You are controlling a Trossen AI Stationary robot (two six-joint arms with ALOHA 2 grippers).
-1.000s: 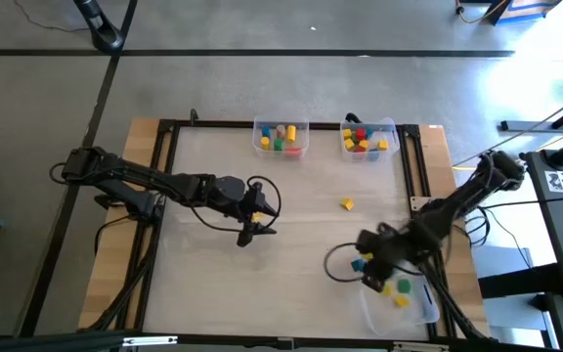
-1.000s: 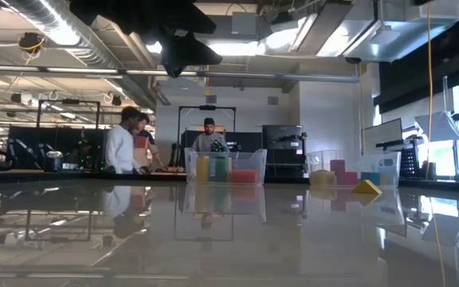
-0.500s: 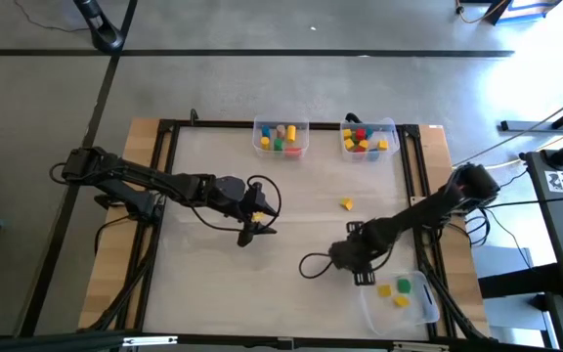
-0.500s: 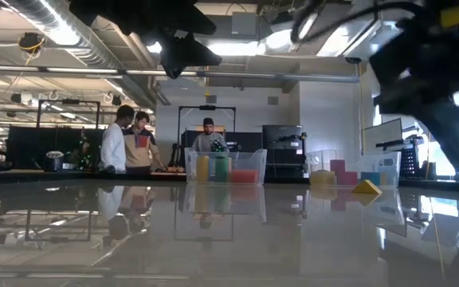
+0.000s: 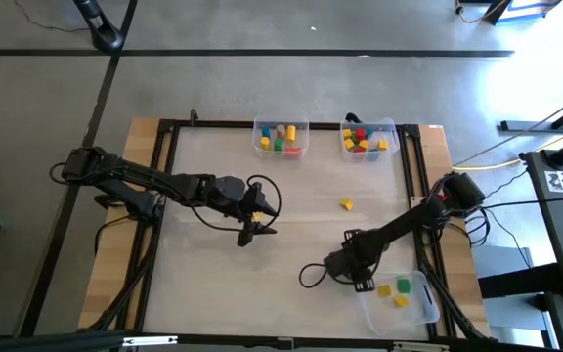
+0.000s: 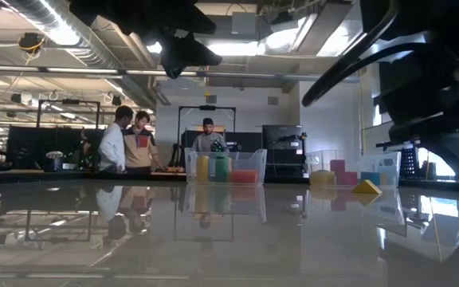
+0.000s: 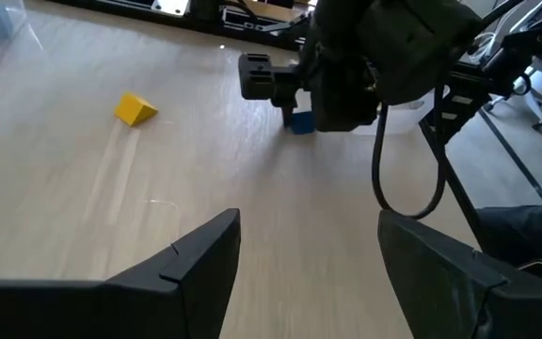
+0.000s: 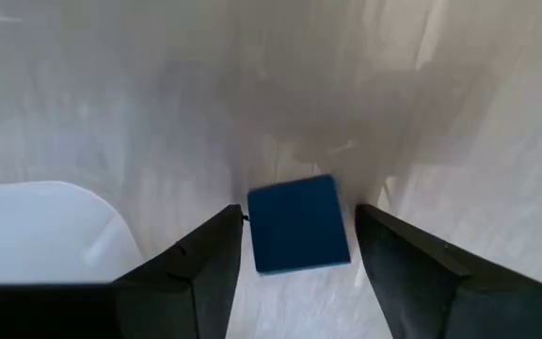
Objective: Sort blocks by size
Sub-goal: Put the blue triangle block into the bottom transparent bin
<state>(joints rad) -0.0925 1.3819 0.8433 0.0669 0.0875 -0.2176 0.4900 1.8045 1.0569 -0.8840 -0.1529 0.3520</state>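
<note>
**Right gripper closing around a blue block near the front bin**

From above, the left arm is reaching across the table (image 5: 291,235) toward its middle, its gripper (image 5: 247,235) hanging over bare wood with the fingers spread. The right arm is stretching in from the right edge, its gripper (image 5: 358,281) sitting low, just beside the front bin (image 5: 428,313), which is holding a yellow block (image 5: 385,289), a green block (image 5: 404,286) and another yellow one. A lone yellow wedge (image 5: 346,203) is lying on the table, well apart from both grippers. At the far edge, the left bin (image 5: 281,138) and the right bin (image 5: 368,140) are each holding a mix of coloured blocks.

At table height, the right arm is filling the right side, dark and close. Beyond it, the wedge and the two far bins are showing, with people standing in the room behind.

The left wrist view is showing the left fingers (image 7: 196,264) standing wide apart with nothing between them. Farther off, the right gripper is hovering low over the wood with a blue block (image 7: 298,121) under it, the wedge lying well to one side.

The right wrist view is showing the blue block sitting between the two fingers (image 8: 196,268), a sliver of gap on each side; whether the pads are touching it I cannot tell. The clear bin wall is lying just beside.
</note>
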